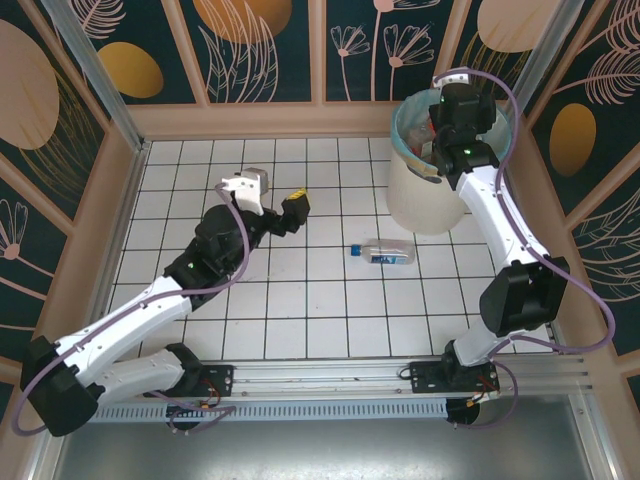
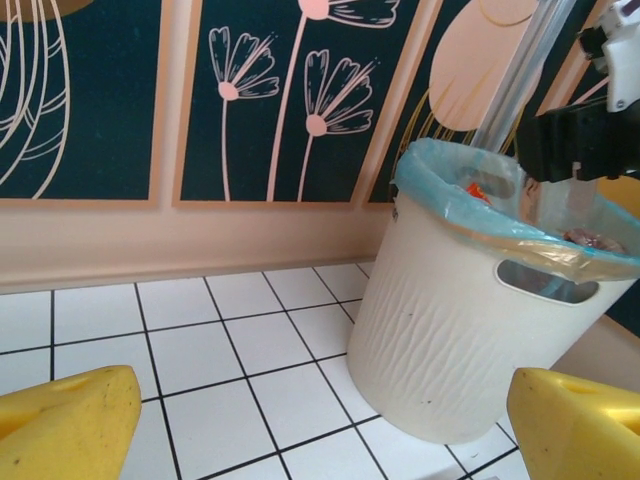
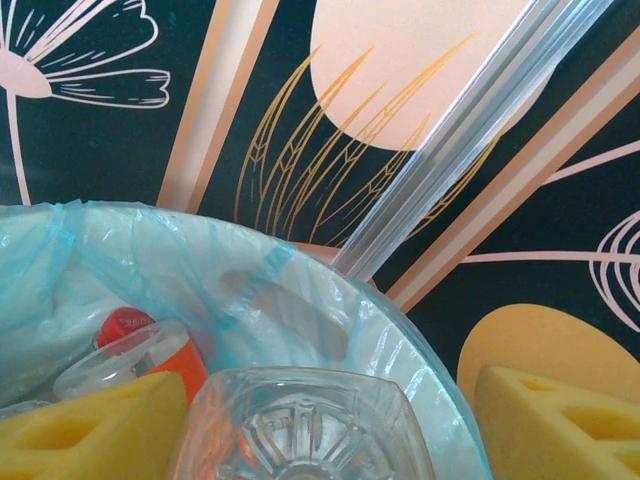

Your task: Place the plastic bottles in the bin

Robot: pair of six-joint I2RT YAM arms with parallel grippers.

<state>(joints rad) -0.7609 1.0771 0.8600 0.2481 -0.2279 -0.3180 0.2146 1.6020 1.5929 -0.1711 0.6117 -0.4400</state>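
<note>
Tiled surface [image 1: 200, 180], with the bin [image 1: 415, 210] stood at its far right. The right arm's fingers [image 3: 560, 420] are held over the bin's mouth, parted, with a clear bottle [image 3: 300, 430] between them. A gap is seen beside one finger, so release is judged to be the step in hand. It is best made well inside the rim, above the red-capped bottle [image 3: 135, 350] in the liner. The left arm's fingers [image 2: 70, 420] are spread wide and empty. One blue-capped bottle [image 1: 384, 253] lies on the surface near the bin.
</note>
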